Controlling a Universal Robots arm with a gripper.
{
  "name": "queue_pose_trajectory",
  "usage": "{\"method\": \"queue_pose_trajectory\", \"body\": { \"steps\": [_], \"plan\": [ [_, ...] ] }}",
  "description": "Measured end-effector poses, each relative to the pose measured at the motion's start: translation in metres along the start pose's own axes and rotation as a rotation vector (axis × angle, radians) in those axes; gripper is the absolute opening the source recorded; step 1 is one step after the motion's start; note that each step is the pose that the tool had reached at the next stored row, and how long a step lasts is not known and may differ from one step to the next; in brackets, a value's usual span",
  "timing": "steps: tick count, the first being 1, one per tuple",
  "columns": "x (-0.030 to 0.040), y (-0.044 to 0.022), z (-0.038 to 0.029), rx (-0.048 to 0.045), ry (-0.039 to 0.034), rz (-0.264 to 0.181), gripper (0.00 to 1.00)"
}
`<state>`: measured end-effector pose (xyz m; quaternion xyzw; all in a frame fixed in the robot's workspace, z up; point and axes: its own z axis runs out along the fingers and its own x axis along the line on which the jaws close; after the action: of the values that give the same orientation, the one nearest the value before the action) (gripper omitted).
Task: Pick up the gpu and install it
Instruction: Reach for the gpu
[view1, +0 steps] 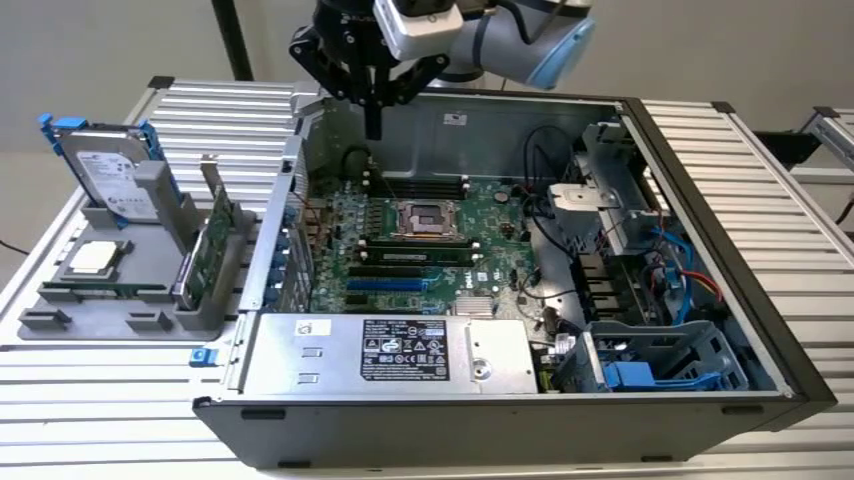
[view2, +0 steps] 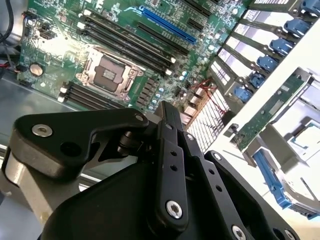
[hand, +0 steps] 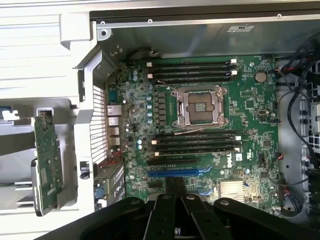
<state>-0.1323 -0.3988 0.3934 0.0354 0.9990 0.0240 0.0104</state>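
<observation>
While the gpu (view1: 222, 245) is standing racked at the exterior view's left, the empty pincer (view1: 374, 128) is hovering closed over the case (view1: 507, 430), needing opening.

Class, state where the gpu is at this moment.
In the exterior view the gpu stands on edge in the grey rack at the exterior view's left, between the hard drive and the open computer case.
</observation>
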Motion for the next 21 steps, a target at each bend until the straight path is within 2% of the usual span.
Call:
{"method": "queue_pose_trajectory", "body": {
  "steps": [21],
  "plan": [
    [0.0156, -0.0013, -0.0003, -0.0001, 0.0000, 0.000, 0.00]
  ]
}}
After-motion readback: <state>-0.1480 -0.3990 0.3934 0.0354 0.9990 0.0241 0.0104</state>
